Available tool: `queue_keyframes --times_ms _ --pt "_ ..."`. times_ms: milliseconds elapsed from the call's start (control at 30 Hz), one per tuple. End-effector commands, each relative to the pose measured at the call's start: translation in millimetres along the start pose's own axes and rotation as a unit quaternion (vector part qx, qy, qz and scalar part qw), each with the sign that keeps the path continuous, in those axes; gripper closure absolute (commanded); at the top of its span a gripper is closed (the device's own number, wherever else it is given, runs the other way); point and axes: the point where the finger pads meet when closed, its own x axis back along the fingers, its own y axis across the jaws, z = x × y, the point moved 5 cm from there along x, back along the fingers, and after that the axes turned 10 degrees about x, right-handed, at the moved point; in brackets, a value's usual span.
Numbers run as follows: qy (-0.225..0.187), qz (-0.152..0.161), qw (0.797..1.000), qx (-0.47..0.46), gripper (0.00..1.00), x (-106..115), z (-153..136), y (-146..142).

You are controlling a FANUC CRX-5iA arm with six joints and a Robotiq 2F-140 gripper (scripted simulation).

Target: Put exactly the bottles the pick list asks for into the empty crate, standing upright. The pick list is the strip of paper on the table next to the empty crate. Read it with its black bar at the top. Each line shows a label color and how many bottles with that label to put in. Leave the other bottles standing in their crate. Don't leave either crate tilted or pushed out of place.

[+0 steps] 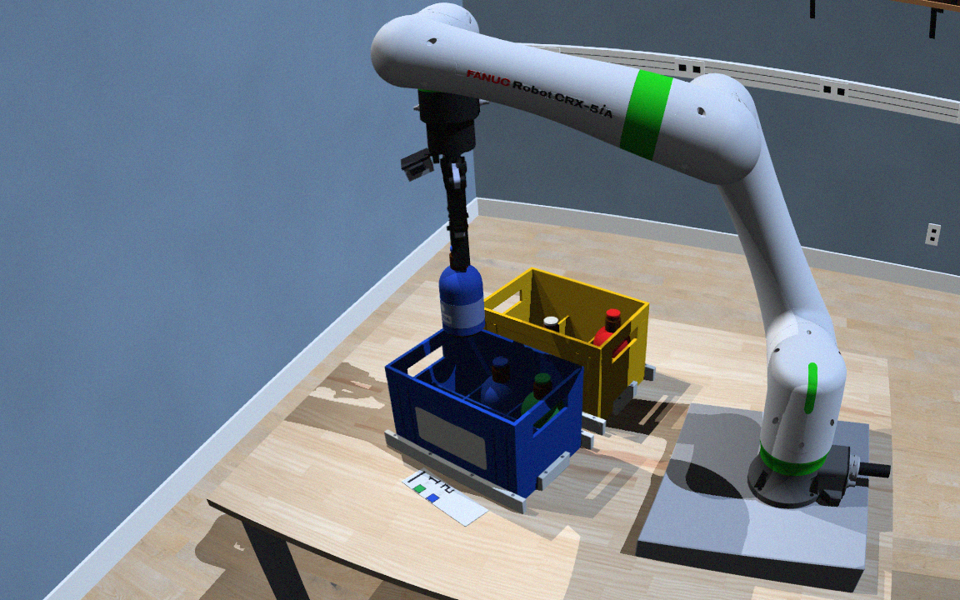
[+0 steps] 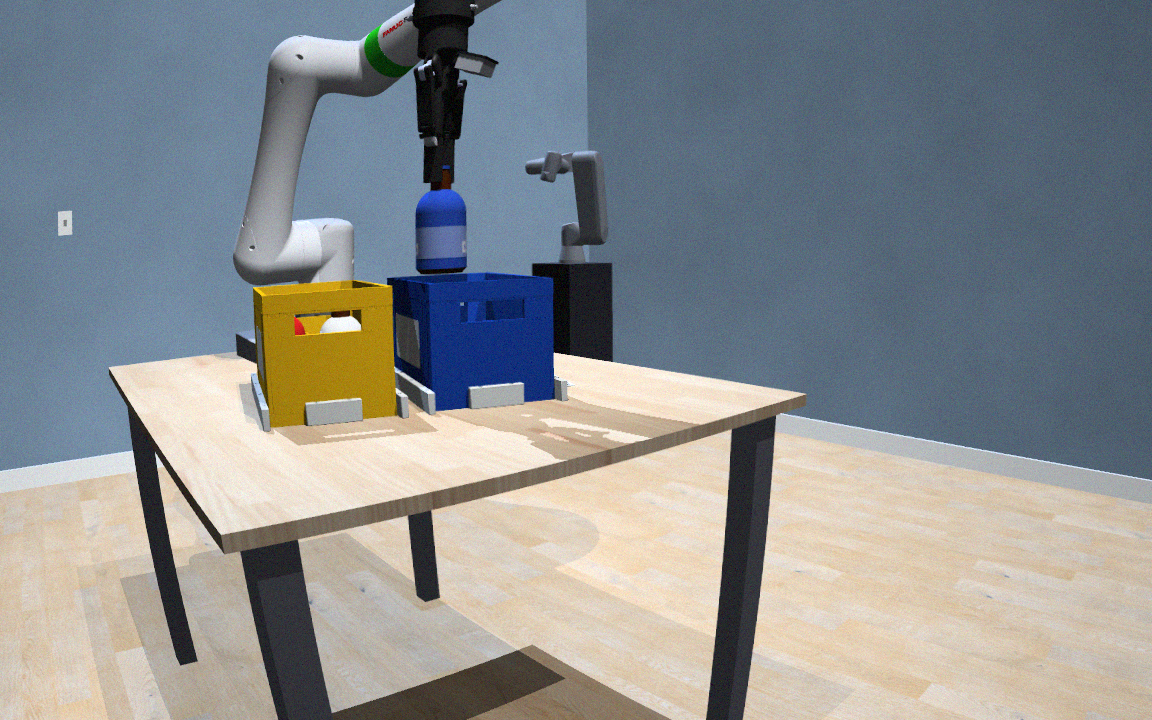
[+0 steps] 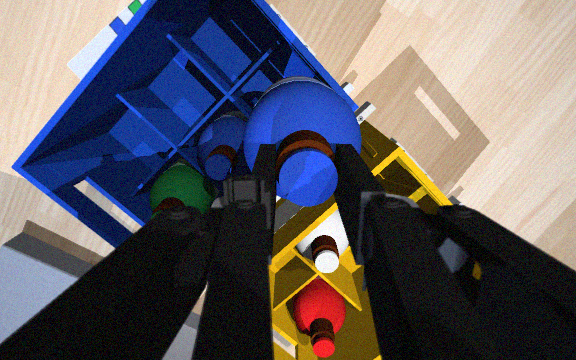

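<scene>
My gripper [image 1: 458, 257] [image 2: 444, 165] [image 3: 305, 169] is shut on the neck of a blue-label bottle [image 1: 461, 302] [image 2: 440, 232] [image 3: 303, 110] and holds it upright. The bottle hangs over the far corner compartment of the blue crate [image 1: 468, 440] [image 2: 473, 349] [image 3: 98, 85], its base about level with the rim. Inside this crate stand another blue bottle [image 1: 499, 380] [image 3: 220, 140] and a green bottle [image 1: 541, 395] [image 3: 180, 185]. The yellow crate [image 1: 617, 365] [image 2: 320, 367] [image 3: 393, 157] behind holds a white bottle [image 1: 551, 323] [image 2: 340, 324] [image 3: 327, 252] and a red bottle [image 1: 610, 328] [image 3: 318, 305]. The pick list [image 1: 444, 498] [image 3: 93, 50] lies in front of the blue crate.
Grey locating brackets [image 1: 468, 477] [image 2: 334, 411] hold both crates on the table. The arm's base stands on a grey plate [image 1: 729, 537] to the right of the crates. A second small arm on a black pedestal [image 2: 584, 304] stands behind the table.
</scene>
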Motion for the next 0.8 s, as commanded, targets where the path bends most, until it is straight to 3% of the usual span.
queue_keyframes --times_ms 0,267,767 --pt "0.001 -0.001 1.000 0.000 0.90 1 4 -3" --pt "0.001 -0.001 1.000 0.000 0.90 1 18 -13" --pt "0.001 -0.001 1.000 0.000 0.90 1 16 -12"
